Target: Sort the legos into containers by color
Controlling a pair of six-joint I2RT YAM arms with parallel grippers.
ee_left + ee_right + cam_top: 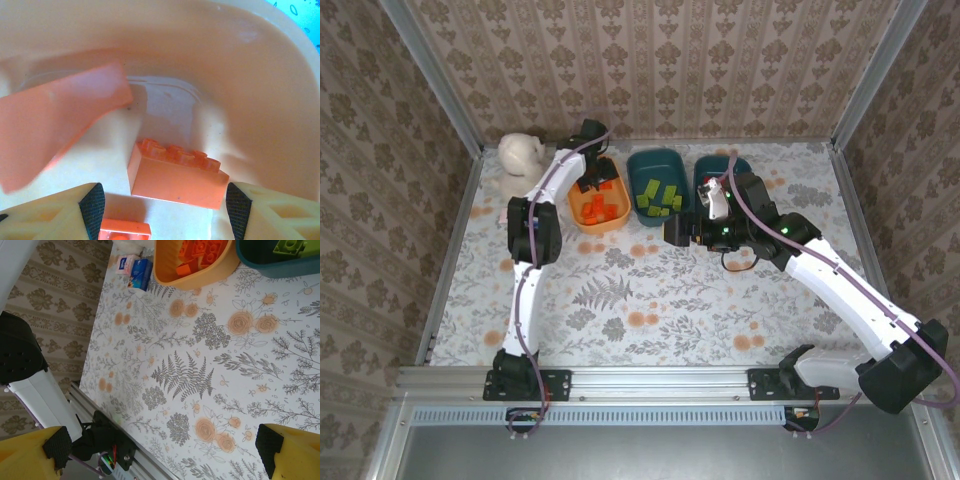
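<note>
Studded orange legos [175, 177] lie in the orange tub [260, 100].

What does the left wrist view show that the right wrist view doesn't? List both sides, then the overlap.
Left wrist: left tool open above an orange brick. Right wrist: right tool open over the table, a blue-and-white box, a teal tub with a green brick. Both: the orange tub holding orange bricks.

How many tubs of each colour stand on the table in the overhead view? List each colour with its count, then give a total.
Orange tub: 1
Dark teal tubs: 2
Total: 3
</note>
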